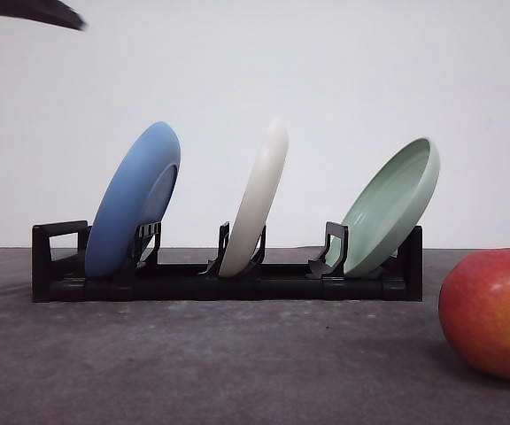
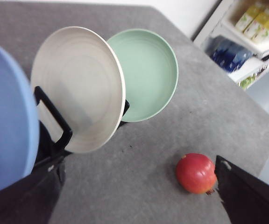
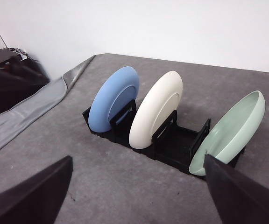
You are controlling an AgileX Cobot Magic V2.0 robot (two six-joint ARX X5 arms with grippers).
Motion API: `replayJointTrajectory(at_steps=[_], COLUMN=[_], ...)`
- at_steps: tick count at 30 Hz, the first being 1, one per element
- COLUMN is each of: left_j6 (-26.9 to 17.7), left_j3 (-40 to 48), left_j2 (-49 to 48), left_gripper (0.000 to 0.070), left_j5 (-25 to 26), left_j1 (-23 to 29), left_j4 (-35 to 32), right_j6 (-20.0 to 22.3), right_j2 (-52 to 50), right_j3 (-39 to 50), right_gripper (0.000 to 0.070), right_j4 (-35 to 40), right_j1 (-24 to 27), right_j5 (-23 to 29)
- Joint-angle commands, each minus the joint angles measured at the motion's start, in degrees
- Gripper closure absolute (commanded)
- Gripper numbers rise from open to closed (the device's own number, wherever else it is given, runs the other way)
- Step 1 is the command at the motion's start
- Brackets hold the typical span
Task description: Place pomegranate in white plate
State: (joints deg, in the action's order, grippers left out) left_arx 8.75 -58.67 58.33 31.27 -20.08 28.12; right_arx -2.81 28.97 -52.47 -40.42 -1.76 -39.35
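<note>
The pomegranate (image 1: 492,312), red shading to yellow-orange, lies on the grey table at the right edge of the front view, to the right of the rack. The white plate (image 1: 257,202) stands on edge in the middle slot of a black rack (image 1: 193,285), between a blue plate (image 1: 134,201) and a mint-green plate (image 1: 392,205). My left gripper (image 2: 137,186) is open and empty above the table, with the pomegranate (image 2: 196,172) just inside its right finger (image 2: 246,196) and the white plate (image 2: 78,88) ahead. My right gripper (image 3: 139,179) is open and empty, looking down at the white plate (image 3: 157,109).
A dark piece of an arm (image 1: 34,11) crosses the top left corner of the front view. Shelves with packages (image 2: 251,32) stand beyond the table's edge. A grey cloth (image 3: 27,116) drapes the table's side. Bare table (image 1: 237,363) lies in front of the rack.
</note>
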Motion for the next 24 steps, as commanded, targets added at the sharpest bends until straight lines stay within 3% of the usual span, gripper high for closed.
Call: replayJointTrajectory(at_steps=[1,13,24], left_j6=[0.3,-3.2,-4.1], left_j3=[-3.9,-25.0,-29.4], left_j2=[4.6,29.4,41.1], left_gripper=[0.0068,0.0069,0.0069], left_j5=[-1.6,-15.6,-21.0], left_j1=[-2.0,-13.8,-18.4], left_j4=[-0.2,4.2,2.1], right_j6=[-0.5,-1.3,-1.4], right_j2=[0.2,0.2,0.2], right_j3=[-0.9,-0.9,-0.9], right_gripper=[0.0127,0.0127,0.0127], right_j4=[0.5,0.4,-0.3], right_j1=[0.0,0.0,0.0], right_j5=[-0.2,-0.1,-0.1])
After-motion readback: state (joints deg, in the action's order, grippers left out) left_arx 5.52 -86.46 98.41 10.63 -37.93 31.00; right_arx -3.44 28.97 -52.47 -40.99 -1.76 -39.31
